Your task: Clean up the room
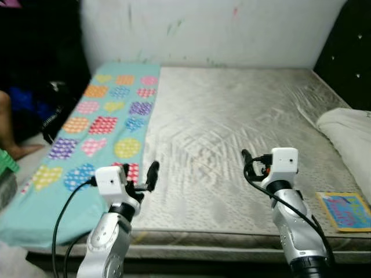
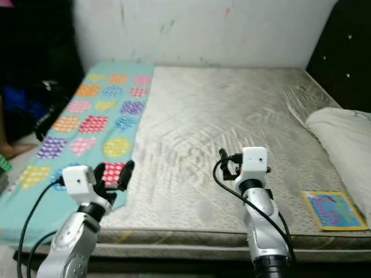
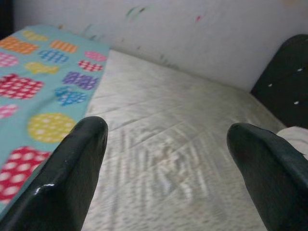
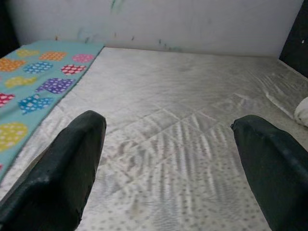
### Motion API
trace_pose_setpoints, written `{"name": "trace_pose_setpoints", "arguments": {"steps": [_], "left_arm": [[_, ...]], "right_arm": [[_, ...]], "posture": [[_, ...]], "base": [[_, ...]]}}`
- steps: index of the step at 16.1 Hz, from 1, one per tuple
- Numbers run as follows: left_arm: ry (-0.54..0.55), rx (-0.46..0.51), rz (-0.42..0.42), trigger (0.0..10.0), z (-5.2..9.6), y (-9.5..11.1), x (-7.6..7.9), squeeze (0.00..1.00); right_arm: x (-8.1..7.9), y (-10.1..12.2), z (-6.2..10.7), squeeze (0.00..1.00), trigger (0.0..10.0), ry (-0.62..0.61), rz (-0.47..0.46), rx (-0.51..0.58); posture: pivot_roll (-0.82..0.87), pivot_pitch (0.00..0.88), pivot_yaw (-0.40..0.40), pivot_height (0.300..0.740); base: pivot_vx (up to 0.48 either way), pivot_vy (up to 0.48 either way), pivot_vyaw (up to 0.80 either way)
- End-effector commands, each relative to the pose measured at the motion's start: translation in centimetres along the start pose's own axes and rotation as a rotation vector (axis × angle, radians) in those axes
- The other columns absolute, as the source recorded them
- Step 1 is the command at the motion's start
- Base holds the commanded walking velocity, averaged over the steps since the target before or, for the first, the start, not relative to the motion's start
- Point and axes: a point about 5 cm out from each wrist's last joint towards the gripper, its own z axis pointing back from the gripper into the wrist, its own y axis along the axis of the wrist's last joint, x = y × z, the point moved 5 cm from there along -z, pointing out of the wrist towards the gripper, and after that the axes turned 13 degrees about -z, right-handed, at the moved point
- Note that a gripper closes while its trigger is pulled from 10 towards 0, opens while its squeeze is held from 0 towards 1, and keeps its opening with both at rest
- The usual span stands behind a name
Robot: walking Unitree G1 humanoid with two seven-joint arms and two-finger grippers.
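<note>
Both pincers [image 1: 143,176] [image 1: 250,159] wide apart, empty

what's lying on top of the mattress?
On the mattress: a patterned blanket along its left side, a book near the front right corner, a white pillow at right. Whatever lies under the blanket is hidden.

The mattress [image 1: 232,127] lies bare mid-bed, bounded by the blanket [image 1: 98,133] left, pillow [image 1: 348,130] and book [image 1: 345,210] right, wall [image 1: 214,29] behind.
</note>
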Motion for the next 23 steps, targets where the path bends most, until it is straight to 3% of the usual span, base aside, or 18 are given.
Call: {"name": "trace_pose_setpoints", "arguments": {"steps": [1, 11, 15, 23], "left_arm": [[0.010, -0.009, -0.007, 10.0, 0.0, 0.0, -0.5, 0.00], [0.025, -0.010, 0.000, 10.0, 0.5, -0.4, -0.4, 0.00], [-0.021, 0.027, 0.002, 10.0, 0.7, 0.3, 0.1, 0.00], [-0.032, 0.029, -0.009, 10.0, 0.7, 0.3, 0.1, 0.00]], "right_arm": [[-0.8, 0.1, -0.1, 0.00, 10.0, 0.030, 0.005, 0.006], [-0.8, -1.1, 0.6, 0.00, 10.0, 0.032, 0.012, -0.022], [-1.1, -1.2, 0.7, 0.00, 10.0, 0.041, 0.015, -0.025], [-1.2, -1.7, 0.6, 0.00, 10.0, 0.047, 0.040, -0.044]], "posture": [[-0.11, 0.000, -0.008, 0.740], [-0.10, 0.000, -0.021, 0.740], [-0.10, 0.000, -0.017, 0.740], [-0.10, 0.000, -0.018, 0.740]], "base": [[0.000, 0.480, 0.00], [0.000, 0.472, 0.00], [0.143, 0.000, 0.00], [0.426, 0.000, 0.00]]}}
